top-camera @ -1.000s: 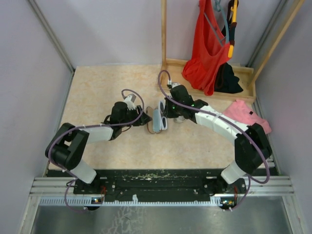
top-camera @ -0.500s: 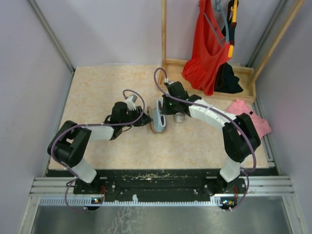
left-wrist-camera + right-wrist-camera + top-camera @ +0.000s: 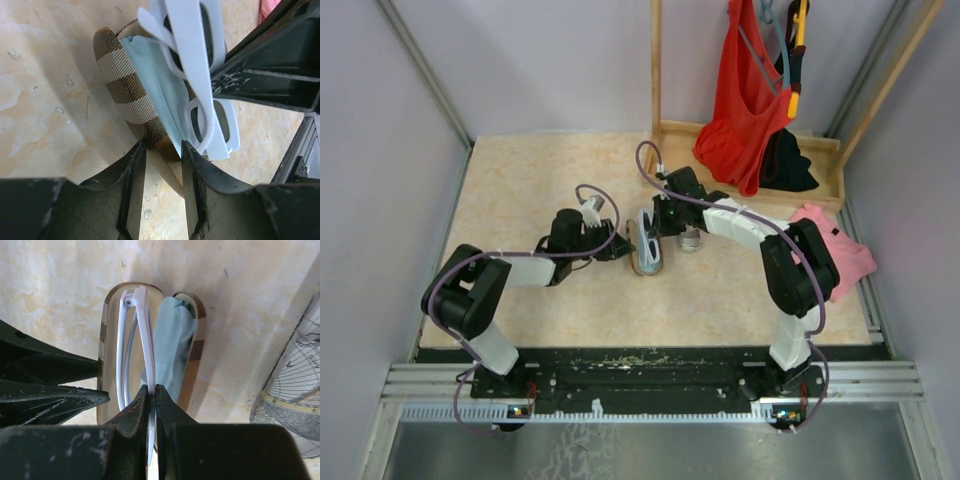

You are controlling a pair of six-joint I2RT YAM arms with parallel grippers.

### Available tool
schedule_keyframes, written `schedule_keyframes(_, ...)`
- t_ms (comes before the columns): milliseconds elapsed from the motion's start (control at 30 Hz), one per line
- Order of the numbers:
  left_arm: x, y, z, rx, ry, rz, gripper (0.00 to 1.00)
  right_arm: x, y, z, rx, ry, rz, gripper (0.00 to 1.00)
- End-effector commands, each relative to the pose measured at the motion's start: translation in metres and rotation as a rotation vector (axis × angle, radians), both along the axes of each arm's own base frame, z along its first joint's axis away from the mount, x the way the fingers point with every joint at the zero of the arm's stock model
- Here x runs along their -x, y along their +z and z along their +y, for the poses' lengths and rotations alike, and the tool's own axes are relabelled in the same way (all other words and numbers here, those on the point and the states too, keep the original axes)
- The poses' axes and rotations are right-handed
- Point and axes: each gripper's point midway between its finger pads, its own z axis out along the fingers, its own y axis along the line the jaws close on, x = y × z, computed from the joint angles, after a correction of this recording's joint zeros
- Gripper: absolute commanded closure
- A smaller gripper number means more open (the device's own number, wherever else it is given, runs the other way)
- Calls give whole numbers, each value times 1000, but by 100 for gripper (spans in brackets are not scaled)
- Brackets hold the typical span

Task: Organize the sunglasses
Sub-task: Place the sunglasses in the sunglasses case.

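Note:
The white-framed sunglasses (image 3: 131, 335) hang folded in the open brown-striped case (image 3: 104, 330), next to a light blue cloth (image 3: 172, 345) that lies in the case's other half. My right gripper (image 3: 152, 392) is shut on the white frame from above. My left gripper (image 3: 161, 160) is shut on the case's near rim (image 3: 150, 135), and the sunglasses also show in the left wrist view (image 3: 192, 55). In the top view both grippers, left (image 3: 623, 250) and right (image 3: 655, 222), meet at the case (image 3: 645, 262). The dark wire-framed pair is out of view.
A grey-patterned case (image 3: 295, 405) lies just right of the open case and also shows in the top view (image 3: 691, 240). A pink cloth (image 3: 830, 240) lies at the right. A wooden rack (image 3: 656, 70) with a red garment (image 3: 745, 90) stands at the back right.
My right gripper has come down with the white sunglasses, from over the case into its open half. The left gripper has stayed on the case.

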Motion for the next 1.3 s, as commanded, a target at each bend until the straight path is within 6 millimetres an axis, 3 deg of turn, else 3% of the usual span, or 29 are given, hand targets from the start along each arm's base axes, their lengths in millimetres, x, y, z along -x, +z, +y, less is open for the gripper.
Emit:
schedule_keyframes(0,-9,14,-8,40,-25,-38,60,-14,20,17,-80,40,-50,100)
schedule_keyframes(733,-9,16,-12,46,-48,-40,57,-16,-9,13,-27,-5,29,100)
schedule_keyframes(1267,-7,18,-13,51,-60,-43,56,-20,-12,3,36,-22,21,81)
